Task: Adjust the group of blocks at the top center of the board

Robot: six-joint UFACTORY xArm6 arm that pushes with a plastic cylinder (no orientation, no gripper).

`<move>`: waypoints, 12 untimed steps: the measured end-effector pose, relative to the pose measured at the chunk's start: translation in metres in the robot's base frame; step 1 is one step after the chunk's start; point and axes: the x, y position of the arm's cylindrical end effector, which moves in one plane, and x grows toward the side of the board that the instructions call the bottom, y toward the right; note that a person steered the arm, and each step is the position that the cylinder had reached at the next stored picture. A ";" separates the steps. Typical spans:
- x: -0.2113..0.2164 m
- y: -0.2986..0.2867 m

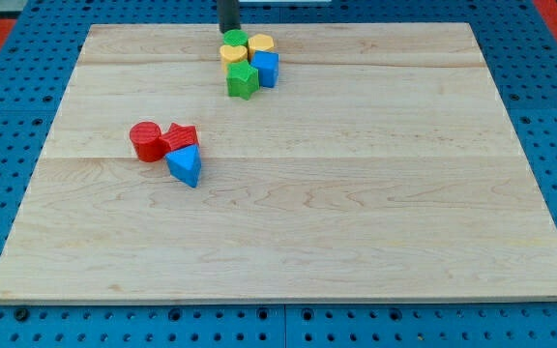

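Although the cluster at the board's top centre already sat tightly packed, the adjusting looked barely begun. A green block lay touching my tip, just below it; a yellow heart-like block and a yellow block sat next below, then a blue block and a green star-like block farthest down. I had no jaws, only the rod. A red cylinder, red block and blue triangle lay well apart, lower left.

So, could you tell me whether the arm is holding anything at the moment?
Nothing is held; the rod cannot grip. My tip stands at the view's top edge of the top-centre cluster, right by the green block.
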 end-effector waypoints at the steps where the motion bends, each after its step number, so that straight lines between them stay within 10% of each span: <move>1: 0.016 0.016; 7: 0.022 -0.027; 10: 0.156 -0.145; 12: 0.265 -0.124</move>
